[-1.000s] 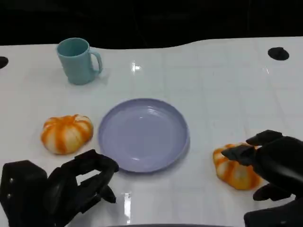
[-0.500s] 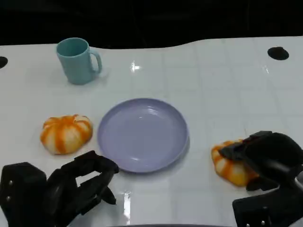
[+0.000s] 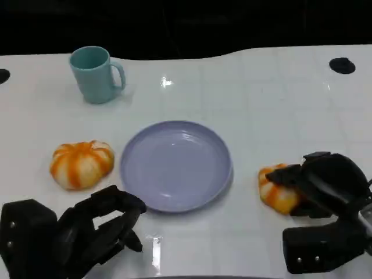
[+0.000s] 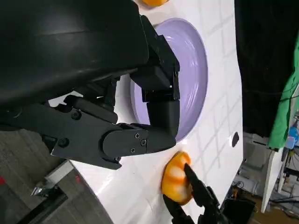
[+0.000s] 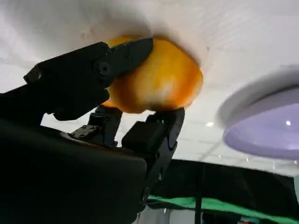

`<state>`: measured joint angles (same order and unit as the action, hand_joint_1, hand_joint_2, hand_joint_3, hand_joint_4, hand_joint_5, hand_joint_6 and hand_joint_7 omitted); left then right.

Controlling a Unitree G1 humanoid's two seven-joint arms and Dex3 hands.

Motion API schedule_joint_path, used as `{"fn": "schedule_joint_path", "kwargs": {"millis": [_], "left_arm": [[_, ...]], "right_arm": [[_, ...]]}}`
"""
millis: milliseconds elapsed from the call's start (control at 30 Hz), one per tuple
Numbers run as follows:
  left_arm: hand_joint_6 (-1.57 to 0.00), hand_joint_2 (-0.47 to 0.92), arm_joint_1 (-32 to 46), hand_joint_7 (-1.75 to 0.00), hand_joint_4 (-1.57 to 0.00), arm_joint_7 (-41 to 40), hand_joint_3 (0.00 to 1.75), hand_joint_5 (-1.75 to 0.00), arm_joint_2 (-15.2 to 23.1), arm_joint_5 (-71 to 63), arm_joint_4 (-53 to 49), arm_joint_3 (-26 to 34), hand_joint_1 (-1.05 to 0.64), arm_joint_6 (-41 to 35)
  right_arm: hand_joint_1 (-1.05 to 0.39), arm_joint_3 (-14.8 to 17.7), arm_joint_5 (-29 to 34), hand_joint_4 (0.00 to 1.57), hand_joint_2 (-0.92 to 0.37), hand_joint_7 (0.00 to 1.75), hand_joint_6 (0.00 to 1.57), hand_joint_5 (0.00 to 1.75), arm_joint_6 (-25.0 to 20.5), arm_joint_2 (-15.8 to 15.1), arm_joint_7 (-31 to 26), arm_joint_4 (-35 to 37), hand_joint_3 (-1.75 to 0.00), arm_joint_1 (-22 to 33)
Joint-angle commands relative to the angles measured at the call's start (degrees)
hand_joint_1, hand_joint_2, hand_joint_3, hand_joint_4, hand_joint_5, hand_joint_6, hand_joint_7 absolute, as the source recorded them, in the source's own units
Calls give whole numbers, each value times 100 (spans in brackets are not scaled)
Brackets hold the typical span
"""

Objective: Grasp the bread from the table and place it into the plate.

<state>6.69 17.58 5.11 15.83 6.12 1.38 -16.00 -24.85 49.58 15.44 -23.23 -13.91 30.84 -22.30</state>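
Note:
An orange-and-white pumpkin-shaped bread (image 3: 275,189) lies on the white table just right of the lavender plate (image 3: 174,165). My right hand (image 3: 331,187) grips it, with fingers (image 5: 88,74) on both sides of the bread (image 5: 159,84) in the right wrist view. A second bread (image 3: 81,164) of the same kind sits left of the plate, untouched. My left hand (image 3: 87,228) rests near the table's front left edge, its fingers loosely bent and apart, holding nothing. The left wrist view shows the plate (image 4: 191,70) and the gripped bread (image 4: 175,179).
A teal mug (image 3: 96,74) stands at the back left. A black round mark (image 3: 342,65) sits at the table's far right edge. The table's front edge runs close under both hands.
My right hand has closed over the right bread, and the bread has shifted slightly toward the plate. The left hand has not moved.

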Motion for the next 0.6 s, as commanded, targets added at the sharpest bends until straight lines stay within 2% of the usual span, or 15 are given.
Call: {"fn": "schedule_joint_path", "kwargs": {"millis": [33,100,133,200,267,333,433,600], "left_arm": [[-66,92,-15,-126,-64,-25,43,-171,51,-31,-2,19,-47,14],[-66,92,-16,-126,-64,-21,43,-171,50,-36,-14,19,-47,33],[-66,92,-17,-126,-64,-24,42,-171,51,-46,-18,13,-47,39],[-65,92,-23,-126,-64,-13,42,-171,44,-27,-27,16,-47,33],[-65,92,-24,-127,-64,-28,42,-171,29,-16,-17,18,-47,16],[-65,92,-20,-127,-63,-39,42,-171,21,-21,-9,15,-46,13],[-65,92,-7,-127,-63,-78,43,-171,8,-42,35,3,-46,-25],[-64,92,7,-128,-62,-89,44,-172,-3,-71,65,-11,-45,-32]], "right_arm": [[-12,62,-125,89,-56,155,78,174,319,-74,-534,213,-77,-71],[-12,81,-137,89,-47,157,75,174,388,-54,-730,265,-96,-110],[-12,85,-131,89,-45,143,81,175,413,-45,-827,299,-101,-140],[-10,98,-156,90,-43,139,86,175,534,-22,-1040,395,-107,-205],[-10,99,-160,91,-39,149,84,175,618,-1,-1224,465,-116,-267],[-10,95,-165,93,-37,152,83,175,704,20,-1402,536,-119,-326],[-5,119,-244,97,-27,158,84,175,864,69,-1590,614,-133,-407],[-5,170,-421,98,-25,161,83,175,956,123,-1559,510,-138,-478]]}}
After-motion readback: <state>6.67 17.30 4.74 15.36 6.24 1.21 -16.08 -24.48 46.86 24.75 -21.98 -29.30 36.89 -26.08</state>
